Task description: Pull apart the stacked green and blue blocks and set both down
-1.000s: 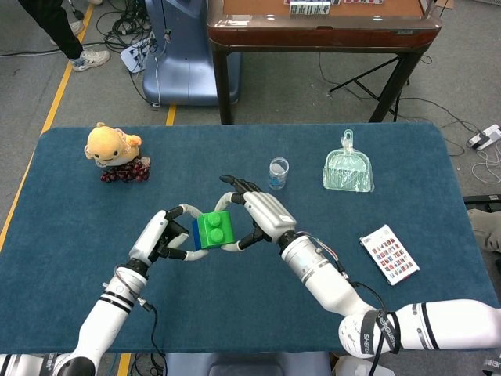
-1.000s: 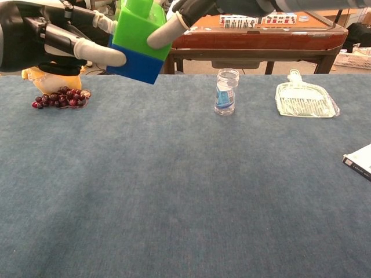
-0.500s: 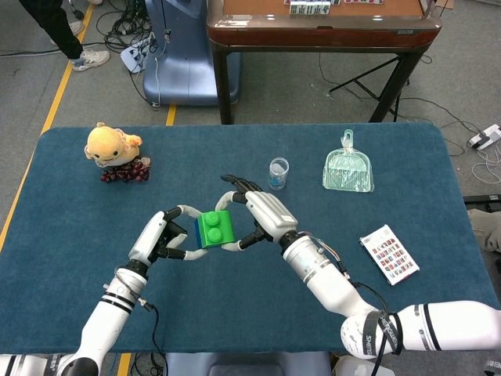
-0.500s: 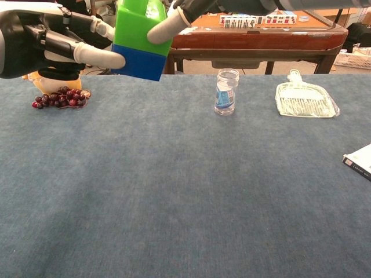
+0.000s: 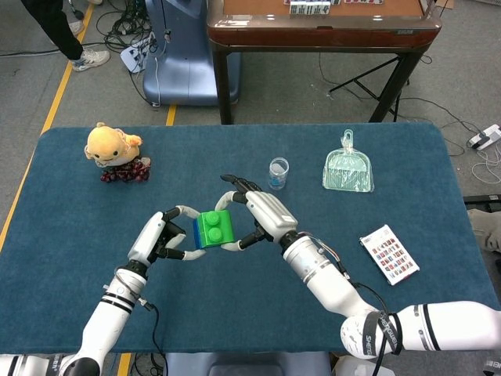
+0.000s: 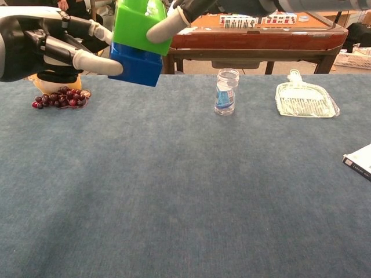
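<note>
The green block (image 5: 216, 229) (image 6: 139, 26) still sits on top of the blue block (image 5: 199, 233) (image 6: 136, 65), and both are held in the air above the middle of the blue table (image 5: 70, 227). My left hand (image 5: 162, 237) (image 6: 40, 46) grips the blue block from the left. My right hand (image 5: 262, 217) (image 6: 191, 8) grips the green block from the right. In the chest view the blue block looks tilted and a little offset from the green one, though the two still touch.
A small clear bottle (image 5: 278, 172) (image 6: 225, 91) and a green dustpan (image 5: 347, 168) (image 6: 305, 98) stand further back. A plush toy (image 5: 111, 146) with grapes (image 5: 125, 171) (image 6: 58, 98) lies at back left. A card booklet (image 5: 389, 252) is at the right.
The blue block has shifted and tilted slightly under the green one; my left hand has drawn a little to the left and down. The right hand holds nearly still.
</note>
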Robot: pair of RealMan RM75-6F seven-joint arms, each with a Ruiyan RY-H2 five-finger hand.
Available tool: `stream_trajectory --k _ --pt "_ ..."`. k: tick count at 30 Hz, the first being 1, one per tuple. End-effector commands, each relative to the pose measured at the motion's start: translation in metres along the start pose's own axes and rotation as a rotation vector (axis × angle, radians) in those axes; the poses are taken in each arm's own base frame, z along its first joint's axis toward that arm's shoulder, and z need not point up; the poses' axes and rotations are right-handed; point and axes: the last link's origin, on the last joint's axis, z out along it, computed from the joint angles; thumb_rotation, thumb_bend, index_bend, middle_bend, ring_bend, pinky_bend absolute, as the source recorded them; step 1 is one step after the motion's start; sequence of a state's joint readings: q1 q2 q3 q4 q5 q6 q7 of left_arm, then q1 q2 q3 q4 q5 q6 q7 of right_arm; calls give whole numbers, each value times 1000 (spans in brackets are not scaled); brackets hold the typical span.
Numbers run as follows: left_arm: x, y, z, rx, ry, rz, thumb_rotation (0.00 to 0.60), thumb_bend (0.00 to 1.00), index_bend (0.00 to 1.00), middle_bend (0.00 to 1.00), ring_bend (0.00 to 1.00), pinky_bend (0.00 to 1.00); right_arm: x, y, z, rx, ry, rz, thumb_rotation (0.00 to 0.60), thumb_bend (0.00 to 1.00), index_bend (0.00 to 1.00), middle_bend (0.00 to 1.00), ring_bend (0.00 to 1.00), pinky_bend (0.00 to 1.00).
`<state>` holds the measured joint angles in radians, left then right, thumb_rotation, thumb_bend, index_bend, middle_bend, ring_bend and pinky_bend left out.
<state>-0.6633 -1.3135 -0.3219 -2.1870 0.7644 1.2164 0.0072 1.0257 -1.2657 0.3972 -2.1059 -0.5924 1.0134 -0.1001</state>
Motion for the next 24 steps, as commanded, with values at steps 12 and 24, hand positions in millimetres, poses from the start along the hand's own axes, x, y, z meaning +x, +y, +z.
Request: stream_trajectory --k 12,24 --pt "-5 -7 2 17 8 68 600 63 870 1000 1000 1000 13 -2 -8 23 43 26 600 44 640 58 0 26" --pt "-28 -17 6 30 -26 232 600 64 870 1000 1000 1000 10 66 -15 -160 56 -96 600 44 641 63 0 27"
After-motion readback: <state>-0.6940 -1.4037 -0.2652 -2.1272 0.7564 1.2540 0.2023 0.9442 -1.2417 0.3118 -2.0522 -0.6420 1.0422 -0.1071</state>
